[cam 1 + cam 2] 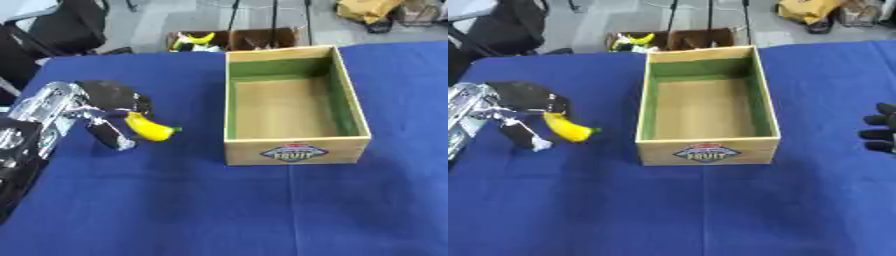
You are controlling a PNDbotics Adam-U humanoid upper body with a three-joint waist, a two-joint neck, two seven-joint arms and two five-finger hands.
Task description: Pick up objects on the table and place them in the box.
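A yellow banana (150,128) with a green tip lies on the blue table (219,210), left of the box. My left hand (112,107) is open at it, thumb and fingers around its upper end. The wooden box (293,150) stands at centre right; its green-lined inside holds nothing that I can see. My right hand (880,127) shows only as dark fingers at the right edge of the right eye view, open and holding nothing.
Beyond the table's far edge a cardboard box (262,37) on the floor holds another banana (199,38). A black chair (61,25) stands at the far left. The blue cloth stretches bare in front of the box.
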